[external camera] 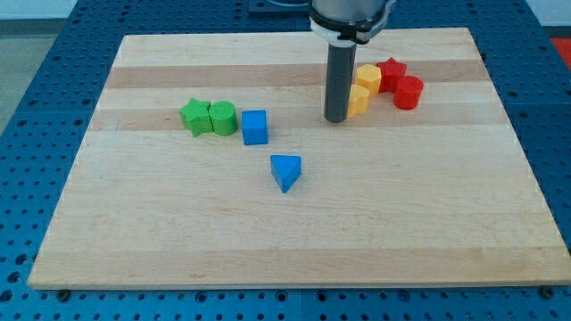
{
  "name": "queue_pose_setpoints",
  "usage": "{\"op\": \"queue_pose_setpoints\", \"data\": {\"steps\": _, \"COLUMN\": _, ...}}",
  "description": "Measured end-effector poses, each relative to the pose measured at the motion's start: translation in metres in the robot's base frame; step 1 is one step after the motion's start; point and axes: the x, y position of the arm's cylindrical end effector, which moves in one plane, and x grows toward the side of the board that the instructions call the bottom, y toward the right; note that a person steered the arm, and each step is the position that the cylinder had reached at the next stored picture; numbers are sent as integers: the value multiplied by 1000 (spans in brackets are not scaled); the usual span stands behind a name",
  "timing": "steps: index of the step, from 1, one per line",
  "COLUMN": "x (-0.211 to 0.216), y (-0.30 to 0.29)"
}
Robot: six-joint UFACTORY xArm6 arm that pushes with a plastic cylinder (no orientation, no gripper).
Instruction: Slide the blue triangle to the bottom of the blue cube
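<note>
Already the blue triangle (285,171) lies near the blue cube (254,127), below it but toward the view's right, so a leftward nudge remains. My tip (336,119) stands close beside the yellow blocks (361,90); no fingers exist.

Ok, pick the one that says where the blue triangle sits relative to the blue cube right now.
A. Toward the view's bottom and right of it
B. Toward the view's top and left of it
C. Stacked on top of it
A: the blue triangle lies apart from the blue cube, toward the view's bottom and slightly right.
</note>
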Motion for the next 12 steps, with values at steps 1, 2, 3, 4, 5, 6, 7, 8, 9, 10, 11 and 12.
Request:
{"op": "queue_pose_setpoints", "data": {"steps": 1, "x": -4, "y": 2}}
{"op": "queue_pose_setpoints", "data": {"steps": 2, "x": -21, "y": 9}}
{"op": "queue_pose_setpoints", "data": {"steps": 3, "x": -19, "y": 9}}
{"op": "queue_pose_setpoints", "data": {"steps": 4, "x": 30, "y": -6}}
{"op": "queue_pose_setpoints", "data": {"steps": 5, "x": 51, "y": -12}}
{"op": "queue_pose_setpoints", "data": {"steps": 6, "x": 62, "y": -12}}
{"op": "queue_pose_setpoints", "data": {"steps": 7, "x": 87, "y": -11}}
{"op": "queue_pose_setpoints", "data": {"steps": 8, "x": 87, "y": -11}}
{"op": "queue_pose_setpoints", "data": {"steps": 9, "x": 101, "y": -11}}
{"op": "queue_pose_setpoints", "data": {"steps": 10, "x": 109, "y": -11}}
{"op": "queue_pose_setpoints", "data": {"steps": 11, "x": 109, "y": -14}}
{"op": "queue_pose_setpoints", "data": {"steps": 12, "x": 109, "y": -31}}
